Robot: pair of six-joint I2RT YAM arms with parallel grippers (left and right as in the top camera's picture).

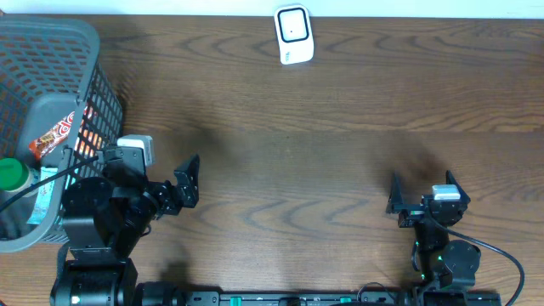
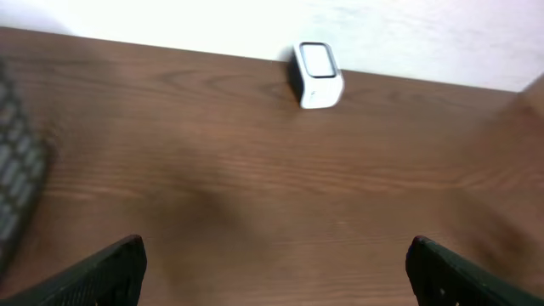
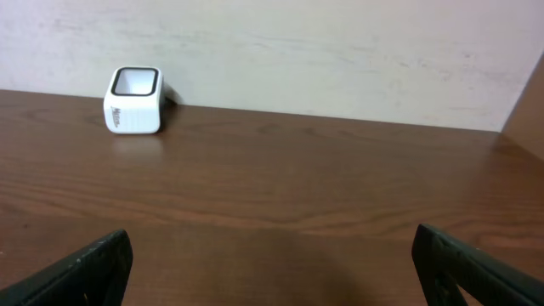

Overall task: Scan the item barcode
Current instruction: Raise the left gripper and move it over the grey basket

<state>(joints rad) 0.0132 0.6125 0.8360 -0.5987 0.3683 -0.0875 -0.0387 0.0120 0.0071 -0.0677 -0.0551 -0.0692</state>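
Two empty grippers wait spread wide: left gripper [image 1: 189,181] near the grey basket [image 1: 59,32], within reach of its snack packet [image 1: 58,136]; right gripper [image 1: 422,184] idle; barcode scanner [image 1: 294,34] far centre, window upturned for presenting

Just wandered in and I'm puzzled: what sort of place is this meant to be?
Probably a mock shop checkout: a white barcode scanner stands at the far edge of a wooden table, and a grey shopping basket holding packaged goods sits at its left end.
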